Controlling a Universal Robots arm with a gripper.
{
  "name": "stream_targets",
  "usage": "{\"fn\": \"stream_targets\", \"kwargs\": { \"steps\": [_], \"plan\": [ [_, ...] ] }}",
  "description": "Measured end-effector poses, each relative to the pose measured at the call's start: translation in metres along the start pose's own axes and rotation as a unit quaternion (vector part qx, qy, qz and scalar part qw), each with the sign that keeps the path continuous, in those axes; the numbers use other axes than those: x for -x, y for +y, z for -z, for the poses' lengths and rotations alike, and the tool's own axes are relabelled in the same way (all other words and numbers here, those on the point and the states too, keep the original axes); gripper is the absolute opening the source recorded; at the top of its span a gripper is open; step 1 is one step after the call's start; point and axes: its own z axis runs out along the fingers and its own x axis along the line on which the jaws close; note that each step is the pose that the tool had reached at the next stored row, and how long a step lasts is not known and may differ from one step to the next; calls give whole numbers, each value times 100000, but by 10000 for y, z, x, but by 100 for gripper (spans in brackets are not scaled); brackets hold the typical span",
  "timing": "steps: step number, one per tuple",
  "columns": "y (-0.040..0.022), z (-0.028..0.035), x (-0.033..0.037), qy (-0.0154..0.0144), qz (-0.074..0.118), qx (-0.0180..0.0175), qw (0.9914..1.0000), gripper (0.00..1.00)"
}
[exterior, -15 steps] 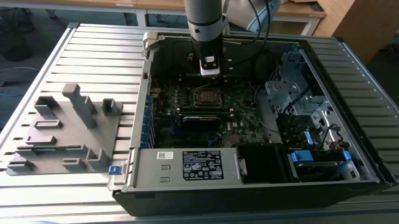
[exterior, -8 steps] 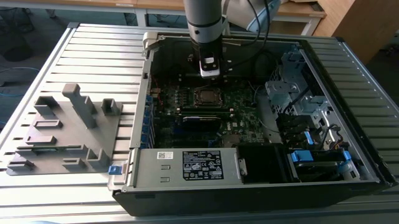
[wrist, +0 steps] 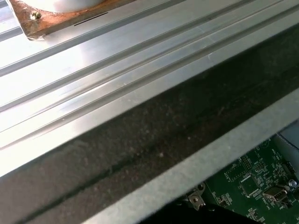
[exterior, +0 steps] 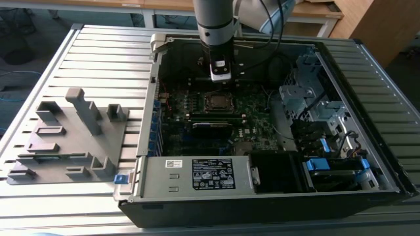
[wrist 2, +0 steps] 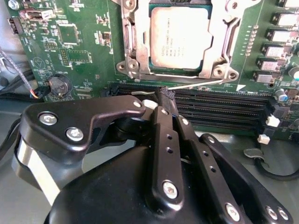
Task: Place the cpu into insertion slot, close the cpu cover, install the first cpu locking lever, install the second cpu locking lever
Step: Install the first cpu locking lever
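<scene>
**Chip seated, fingers at the lever wire**

Black-linked gripper [wrist 2: 164, 95] sits nearest in the second wrist view, its fingers drawn together with no gap showing. Their tips meet the free end of a thin silvery wire lever [wrist 2: 196, 84] — whether they pinch it I cannot tell. Beyond, the flat square silver-grey cpu [wrist 2: 180, 37] lies in the black insertion slot [wrist 2: 214, 46], with the thin silvery cpu cover [wrist 2: 230, 37] framing it. Light, stiff and probably delicate underneath, the chip is best held by its edges. In the exterior view the gripper [exterior: 221, 73] hangs over the green motherboard [exterior: 256, 118] inside the open black computer case [exterior: 262, 206]. The first wrist view shows the ribbed aluminium table [wrist: 93, 79] — and a corner of the board.
</scene>
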Motion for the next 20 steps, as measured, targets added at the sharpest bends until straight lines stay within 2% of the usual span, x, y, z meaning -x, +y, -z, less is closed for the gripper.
{"fn": "stream_targets", "kwargs": {
  "steps": [2,6,9,20],
  "plan": [
    [-2,-7,-1,-162,16,77,100000,11],
    [-2,-11,-2,-212,24,110,100000,11],
    [-6,-18,-1,-408,62,235,99999,11],
    [-22,-43,9,-451,88,260,99999,11]
  ]
}}
